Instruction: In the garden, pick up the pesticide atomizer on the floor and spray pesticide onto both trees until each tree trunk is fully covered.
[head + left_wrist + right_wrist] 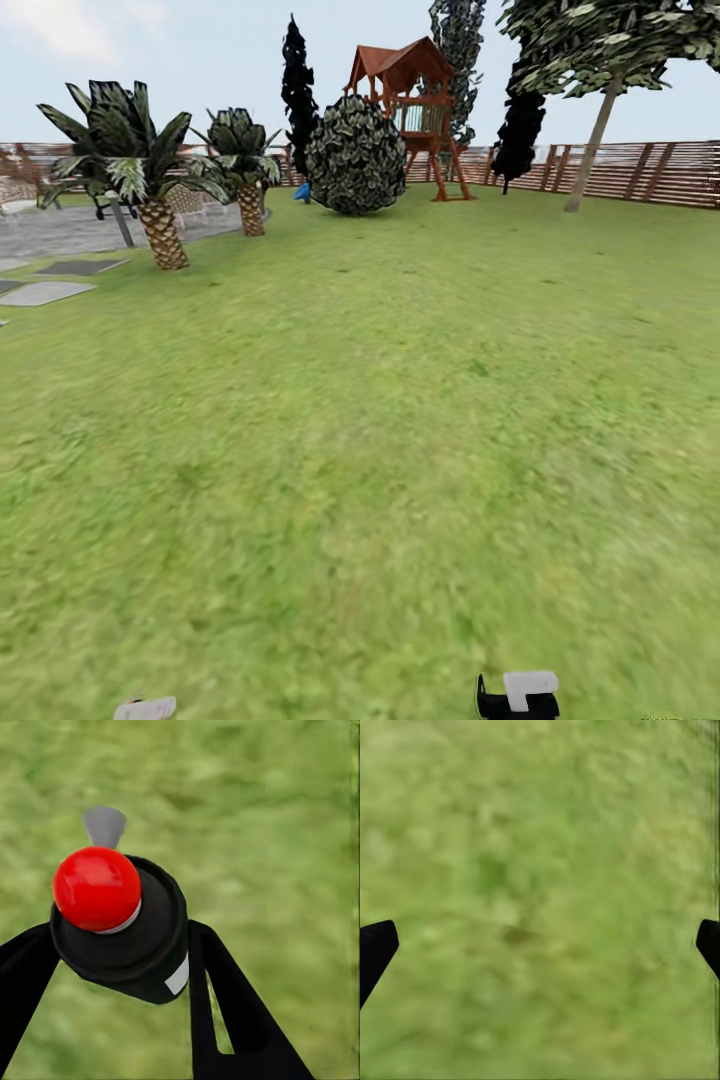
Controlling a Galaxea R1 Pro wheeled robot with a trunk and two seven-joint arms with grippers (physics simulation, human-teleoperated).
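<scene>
Gripping the pesticide atomizer (124, 926), white label unreadable, left claw (120, 967); right claw (540, 945) spread over grass.

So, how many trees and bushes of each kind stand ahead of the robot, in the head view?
Palm trees: 2
Round bushes: 1
Near-black trees: 2
Tall mottled-green trees: 1
Pale-trunk trees: 1
Total: 7

Your head view looks forward and slightly down across the lawn (380, 420) toward the slatted fence (650, 172). Your left wrist view looks along its fingers at grass (270, 810), close up. Your right wrist view does likewise; all three share grass.
</scene>
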